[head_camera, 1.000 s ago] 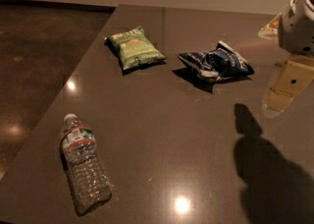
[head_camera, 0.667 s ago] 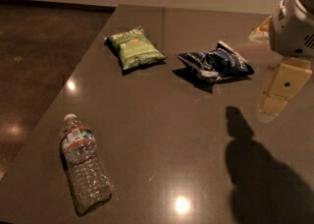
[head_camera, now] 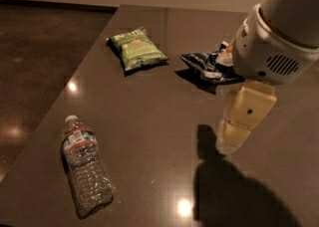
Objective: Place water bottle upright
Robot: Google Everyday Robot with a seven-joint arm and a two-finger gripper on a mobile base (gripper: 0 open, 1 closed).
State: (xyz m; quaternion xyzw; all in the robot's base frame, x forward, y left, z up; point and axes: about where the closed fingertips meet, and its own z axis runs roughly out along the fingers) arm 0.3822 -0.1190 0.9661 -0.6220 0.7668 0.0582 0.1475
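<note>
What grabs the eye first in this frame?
The big white arm fills the upper right, its gripper hanging over the right side of the table. The water bottle lies on its side near the front left edge, cap toward the back; a green snack bag and a dark blue snack bag sit farther back.

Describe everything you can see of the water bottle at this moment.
The water bottle is small, clear ribbed plastic, with a white screw cap and a label band with a red stripe near the neck. It lies on its side on the dark table near the table's left edge, cap pointing away from the camera. Only the table touches it. The gripper hangs over the table on the picture's right side, well apart from it.
</note>
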